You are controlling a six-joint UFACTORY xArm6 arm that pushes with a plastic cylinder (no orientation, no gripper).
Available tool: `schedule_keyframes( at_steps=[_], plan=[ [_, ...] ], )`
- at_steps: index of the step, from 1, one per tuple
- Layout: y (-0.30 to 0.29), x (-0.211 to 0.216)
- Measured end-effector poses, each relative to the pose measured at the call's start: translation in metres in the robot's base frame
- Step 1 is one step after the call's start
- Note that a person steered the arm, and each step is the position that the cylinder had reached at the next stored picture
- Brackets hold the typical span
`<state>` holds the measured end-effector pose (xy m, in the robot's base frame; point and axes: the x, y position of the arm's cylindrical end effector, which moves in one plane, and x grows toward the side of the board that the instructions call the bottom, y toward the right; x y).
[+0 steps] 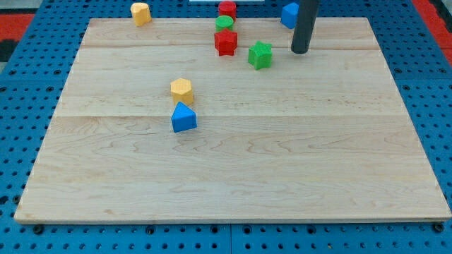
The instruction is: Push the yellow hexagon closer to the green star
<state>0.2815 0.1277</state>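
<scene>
The yellow hexagon (181,90) sits left of the board's middle, touching the blue triangle (183,118) just below it. The green star (260,54) lies near the view's top, right of centre. My tip (300,51) is the lower end of a dark rod, a little to the right of the green star and far to the upper right of the yellow hexagon. It touches no block.
A red star (225,42) lies left of the green star, with a green round block (224,23) and a red block (227,8) above it. A blue block (289,14) sits beside the rod at the top. Another yellow block (140,13) is at the top left. The wooden board (282,162) lies on a blue pegboard.
</scene>
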Motion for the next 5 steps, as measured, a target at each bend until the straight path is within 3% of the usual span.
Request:
schedule_keyframes(
  at_steps=[3,4,5],
  plan=[
    [-0.106,0.032],
    [-0.076,0.054],
    [-0.04,0.134]
  ],
)
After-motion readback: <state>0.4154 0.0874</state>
